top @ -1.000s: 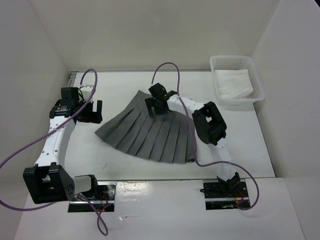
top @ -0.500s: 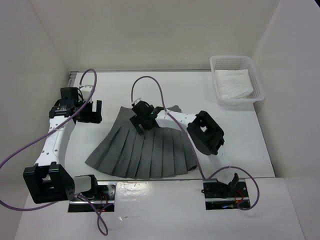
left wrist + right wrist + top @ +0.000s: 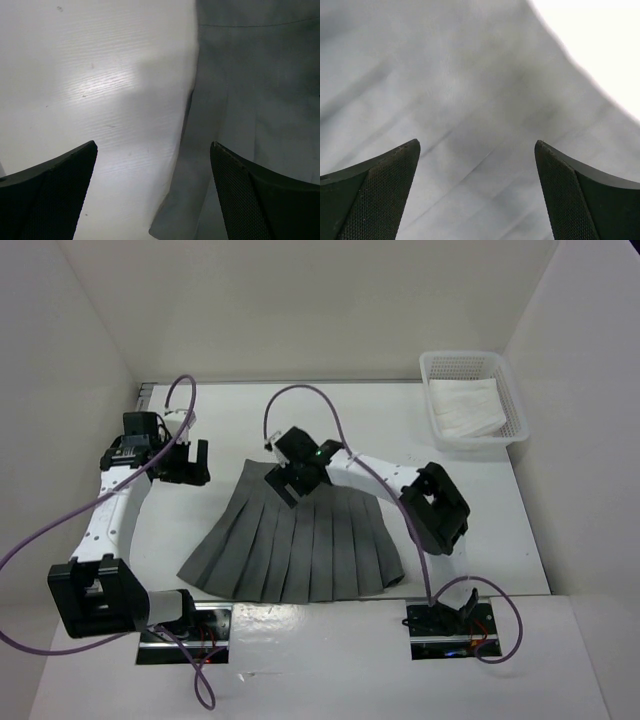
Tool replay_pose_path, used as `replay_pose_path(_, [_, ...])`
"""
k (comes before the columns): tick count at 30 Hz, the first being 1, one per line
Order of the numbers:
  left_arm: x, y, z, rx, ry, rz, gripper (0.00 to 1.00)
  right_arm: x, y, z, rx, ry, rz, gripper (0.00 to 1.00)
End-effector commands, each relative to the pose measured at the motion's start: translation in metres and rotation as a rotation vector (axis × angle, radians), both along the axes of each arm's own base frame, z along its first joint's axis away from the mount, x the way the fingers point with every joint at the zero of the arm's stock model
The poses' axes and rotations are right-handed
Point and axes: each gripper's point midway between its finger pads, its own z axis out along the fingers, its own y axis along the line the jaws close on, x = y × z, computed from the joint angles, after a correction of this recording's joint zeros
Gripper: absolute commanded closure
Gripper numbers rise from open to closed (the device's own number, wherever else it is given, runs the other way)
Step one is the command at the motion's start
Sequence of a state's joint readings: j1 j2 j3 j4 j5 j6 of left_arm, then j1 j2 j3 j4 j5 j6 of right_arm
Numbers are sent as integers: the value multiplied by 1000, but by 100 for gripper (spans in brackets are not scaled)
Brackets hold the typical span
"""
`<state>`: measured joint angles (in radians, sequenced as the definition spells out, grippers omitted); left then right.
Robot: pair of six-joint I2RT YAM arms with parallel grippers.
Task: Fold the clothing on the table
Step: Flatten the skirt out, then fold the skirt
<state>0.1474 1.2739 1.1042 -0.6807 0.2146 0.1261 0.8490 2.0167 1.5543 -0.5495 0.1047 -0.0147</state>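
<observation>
We see the mid-grey pleated fabric skirt (image 3: 300,550) fanned flat on the matte white tabletop (image 3: 480,520), wide hem nearest the arm bases. It looks thin and soft, so pinching one layer could splay its long straight pleats. Over the narrow waist hangs the right gripper (image 3: 285,487), jaws wide, holding nothing. The left gripper (image 3: 188,462), equally wide and empty, hovers just beside the skirt's left edge. Farthest, a white mesh plastic basket (image 3: 475,365) holds a white cloth (image 3: 465,408).

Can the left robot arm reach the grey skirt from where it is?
Probably yes. The left gripper hangs open just beside the skirt, with only bare table between them. The right gripper is over the waist, out of its way.
</observation>
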Motion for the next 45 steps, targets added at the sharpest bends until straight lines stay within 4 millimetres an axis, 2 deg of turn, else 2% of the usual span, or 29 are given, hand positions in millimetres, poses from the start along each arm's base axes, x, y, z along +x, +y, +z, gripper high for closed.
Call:
replay_pose_path(1, [21, -17, 13, -83, -43, -102, 1, 33, 2, 120, 236, -89, 57, 1])
replay_pose_path(2, [29, -20, 7, -102, -28, -124, 1, 34, 0, 126, 269, -64, 91, 1])
replay_pose_path(3, [38, -26, 13, -134, -51, -153, 1, 42, -8, 137, 285, -87, 95, 1])
replay_pose_path(4, [44, -28, 1, -160, -12, -162, 3, 57, -31, 145, 291, -107, 53, 1])
replay_pose_path(5, [51, -30, -1, -171, -11, -170, 3, 64, -45, 145, 282, -117, 34, 2])
replay_pose_path(6, [58, -36, -4, -194, -6, -194, 6, 70, -63, 137, 253, -116, 23, 4])
replay_pose_path(7, [67, -37, -16, -214, 27, -198, 7, 83, -93, 138, 249, -124, -44, 7])
replay_pose_path(8, [71, -39, -22, -231, 43, -205, 10, 82, -110, 125, 232, -96, -59, 17])
replay_pose_path(10, [81, -48, -31, -269, 59, -249, 17, 87, -142, 116, 226, -77, -115, 31])
replay_pose_path(11, [89, -49, -45, -282, 87, -259, 17, 92, -171, 109, 218, -66, -165, 36])
replay_pose_path(12, [91, -55, -52, -296, 106, -273, 17, 92, -180, 104, 229, -47, -181, 40])
replay_pose_path(13, [96, -58, -57, -321, 110, -286, 18, 89, -191, 103, 233, -35, -200, 40])
replay_pose_path(14, [96, -64, -72, -344, 150, -297, 18, 87, -207, 100, 233, -29, -224, 40])
replay_pose_path(15, [100, -65, -78, -357, 154, -302, 18, 85, -212, 99, 231, -26, -235, 40])
replay_pose_path(17, [106, -73, -91, -380, 167, -323, 18, 78, -217, 99, 237, -22, -241, 40])
replay_pose_path(23, [126, -91, -109, -377, 179, -368, 19, 70, -219, 100, 235, -17, -242, 39])
replay_pose_path(26, [134, -95, -121, -379, 195, -376, 24, 66, -220, 94, 221, 6, -236, 39])
replay_pose_path(27, [142, -100, -116, -374, 176, -390, 24, 68, -218, 94, 229, 10, -230, 39])
replay_pose_path(29, [146, -100, -122, -377, 189, -388, 34, 70, -217, 94, 229, 10, -230, 39])
replay_pose_path(30, [152, -105, -122, -373, 180, -400, 34, 69, -217, 88, 222, 31, -233, 40])
replay_pose_path(37, [152, -104, -121, -371, 202, -410, 52, 74, -216, 86, 219, 39, -233, 42])
replay_pose_path(43, [136, -102, -132, -364, 259, -418, 52, 77, -214, 80, 222, 55, -230, 42])
replay_pose_path(45, [136, -102, -132, -360, 256, -426, 52, 79, -213, 79, 221, 58, -230, 43])
